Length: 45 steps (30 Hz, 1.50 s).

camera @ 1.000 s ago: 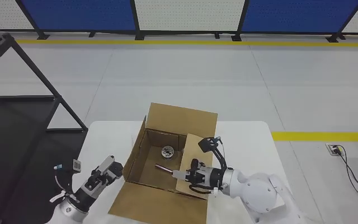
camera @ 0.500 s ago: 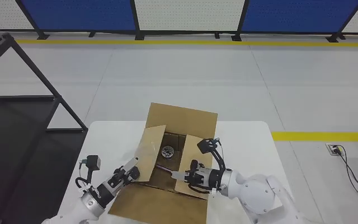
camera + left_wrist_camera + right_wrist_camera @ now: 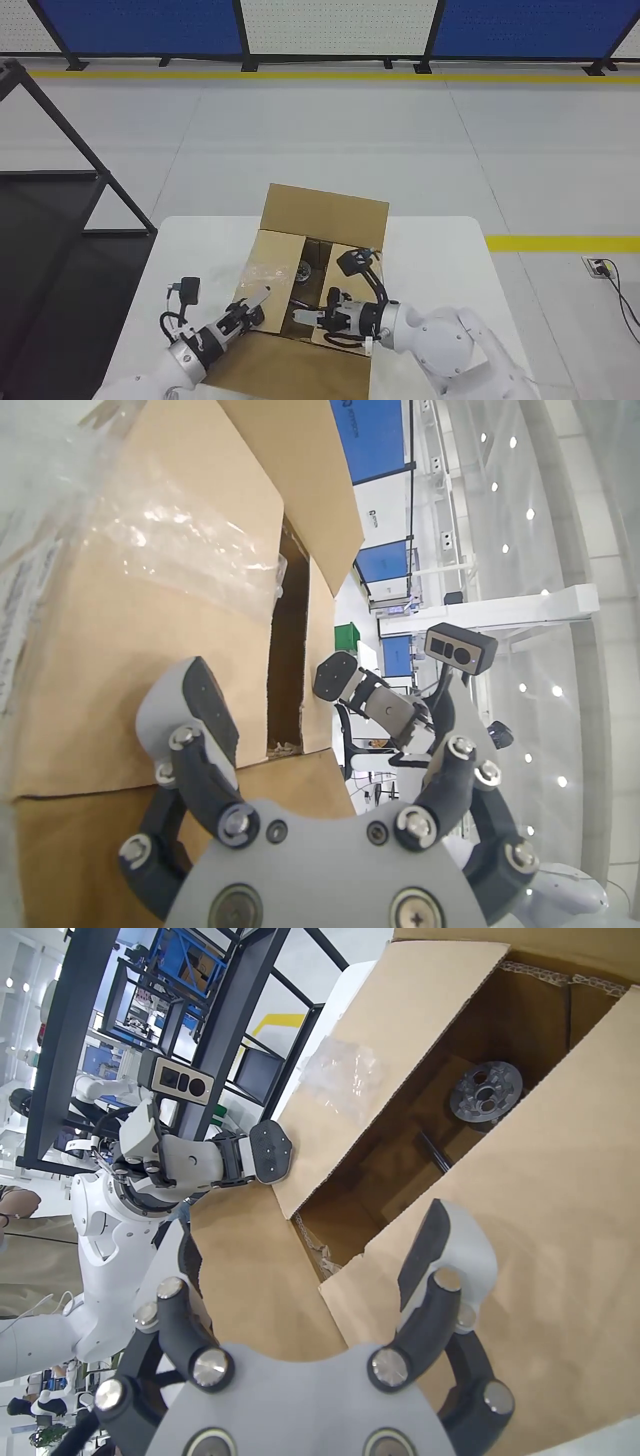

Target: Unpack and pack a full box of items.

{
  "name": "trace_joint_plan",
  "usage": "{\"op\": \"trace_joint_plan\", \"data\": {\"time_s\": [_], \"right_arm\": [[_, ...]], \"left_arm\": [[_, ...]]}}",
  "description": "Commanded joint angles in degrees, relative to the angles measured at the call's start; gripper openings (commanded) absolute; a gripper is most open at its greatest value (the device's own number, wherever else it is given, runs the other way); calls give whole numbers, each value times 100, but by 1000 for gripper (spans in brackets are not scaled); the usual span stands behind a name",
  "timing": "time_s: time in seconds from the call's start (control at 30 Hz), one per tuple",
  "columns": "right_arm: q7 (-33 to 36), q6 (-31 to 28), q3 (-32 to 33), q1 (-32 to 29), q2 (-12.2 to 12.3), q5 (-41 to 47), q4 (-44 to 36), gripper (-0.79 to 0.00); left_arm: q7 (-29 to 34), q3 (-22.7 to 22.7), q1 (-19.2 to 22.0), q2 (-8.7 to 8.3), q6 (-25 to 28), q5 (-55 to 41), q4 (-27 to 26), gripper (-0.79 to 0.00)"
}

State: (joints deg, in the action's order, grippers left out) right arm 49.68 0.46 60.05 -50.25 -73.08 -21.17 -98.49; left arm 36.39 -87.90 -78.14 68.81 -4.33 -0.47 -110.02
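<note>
At the box [image 3: 330, 212], left gripper [image 3: 256, 299], right gripper [image 3: 310, 1228].

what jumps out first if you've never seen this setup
The open cardboard box on the white table, with its two side flaps tipped inward over the opening. An open claw sits at each: the left claw against the taped flap, the right claw by the plain flap. Through the gap, a dark round metal part lies on the box floor.
</note>
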Motion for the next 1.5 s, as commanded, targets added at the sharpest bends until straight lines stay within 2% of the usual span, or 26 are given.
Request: {"op": "trace_joint_plan", "data": {"time_s": [0.0, 0.8, 1.07, 1.27, 1.47], "right_arm": [[0, 3, -26, 25, -5, 5, 24, 0], [233, 209, -295, 300, -45, 52, 356, 0], [182, 188, -288, 281, -41, 65, 339, 0], [69, 129, -210, 199, -25, 86, 288, 0], [-2, 70, -103, 101, 2, 93, 206, 0]], "left_arm": [[-4, 26, 18, -5, -35, 24, 10, 0], [-29, 155, 111, -78, -268, 140, 164, 0], [-262, 120, 79, -77, -273, -139, 13, 0], [-415, 16, 52, -69, -390, -620, -51, 0], [-483, -5, 99, -79, -609, -711, -23, 0]]}}
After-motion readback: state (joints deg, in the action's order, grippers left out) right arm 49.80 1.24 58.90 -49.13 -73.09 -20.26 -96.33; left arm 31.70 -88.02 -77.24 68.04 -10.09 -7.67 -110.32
